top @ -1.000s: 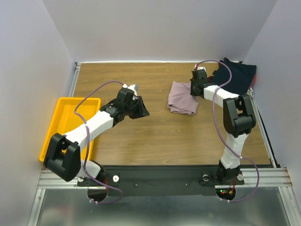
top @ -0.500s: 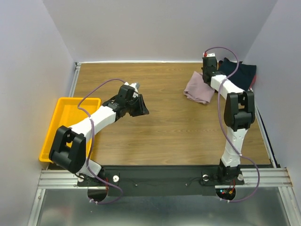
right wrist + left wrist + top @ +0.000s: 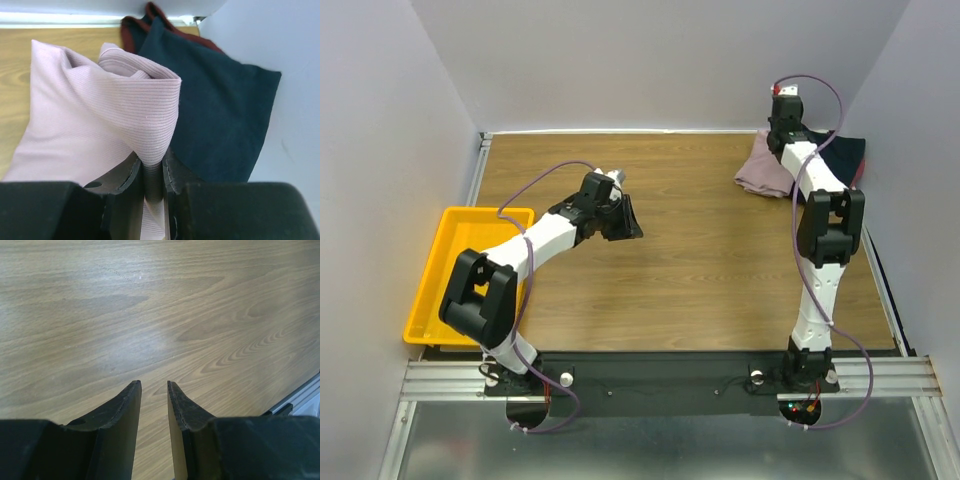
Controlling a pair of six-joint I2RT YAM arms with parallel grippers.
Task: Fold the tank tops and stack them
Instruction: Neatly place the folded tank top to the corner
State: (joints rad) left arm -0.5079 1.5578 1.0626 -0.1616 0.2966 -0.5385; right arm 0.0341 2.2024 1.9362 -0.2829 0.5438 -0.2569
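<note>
The folded dusty pink tank top hangs pinched between the jaws of my right gripper, which is shut on a bunched fold of it at the far right of the table. Right behind it lies the dark navy tank top with a maroon edge, in the back right corner. The pink top partly overlaps it. My left gripper hovers over bare wood near the table's middle left, jaws open with a narrow gap and nothing between them.
A yellow plastic tray sits at the table's left edge beside the left arm. Grey walls close in the table at the back and both sides. A metal rail runs along the table edge.
My right gripper has carried the pink top from the table's middle right toward the back right corner, up against the navy top. The left arm shifted slightly and its jaws narrowed a little.
</note>
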